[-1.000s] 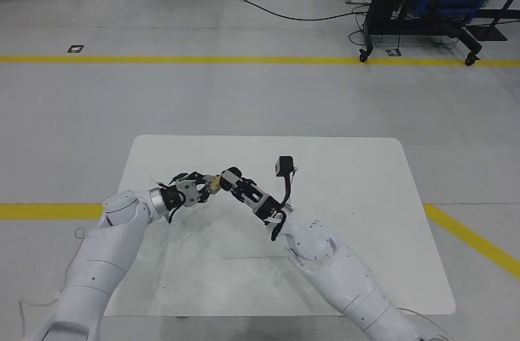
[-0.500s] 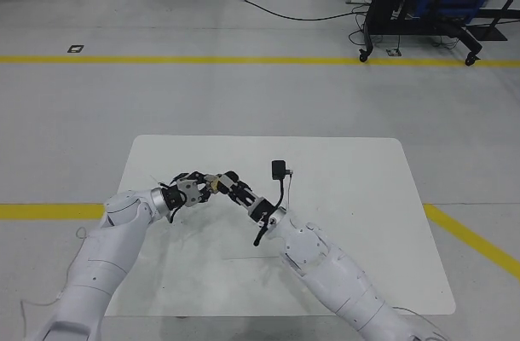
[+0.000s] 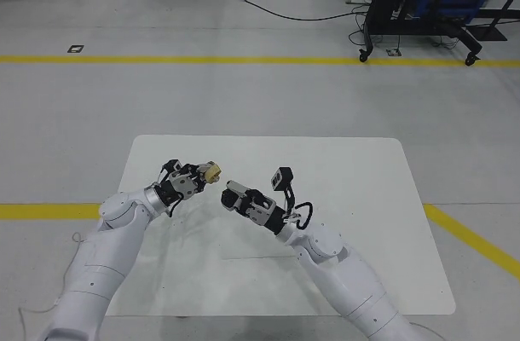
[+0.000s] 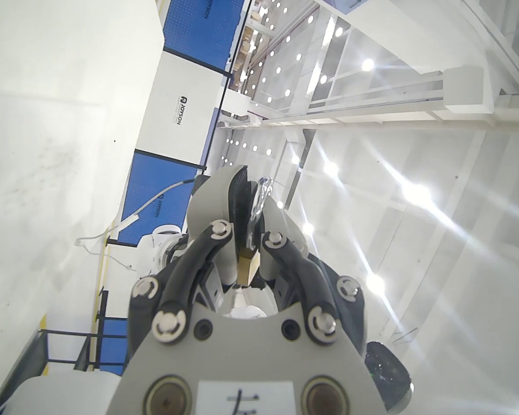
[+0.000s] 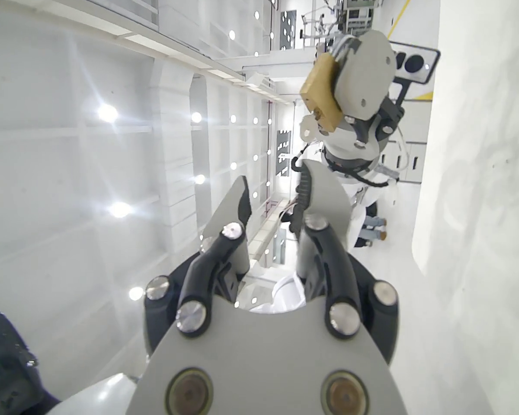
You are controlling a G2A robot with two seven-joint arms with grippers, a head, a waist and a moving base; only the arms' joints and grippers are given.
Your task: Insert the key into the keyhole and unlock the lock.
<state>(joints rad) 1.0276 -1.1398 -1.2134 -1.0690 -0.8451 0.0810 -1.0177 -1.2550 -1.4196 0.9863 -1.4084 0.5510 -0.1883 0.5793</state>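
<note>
Holding the lock (image 3: 210,172) above the table (image 3: 362,162), left gripper (image 3: 197,176); right gripper (image 3: 232,193) near, apart | left wrist: jaws clamped on lock | right wrist: jaws wide, empty; pale key (image 5: 310,128) protrudes from lock

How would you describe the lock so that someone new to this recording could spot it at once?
Start at the white table in the top view; above its left part two grippers face each other, apart. The lock is clamped in the left gripper, not the open, empty right gripper. It is a small brass-coloured block, the only yellow thing among grey and black gripper parts.
</note>
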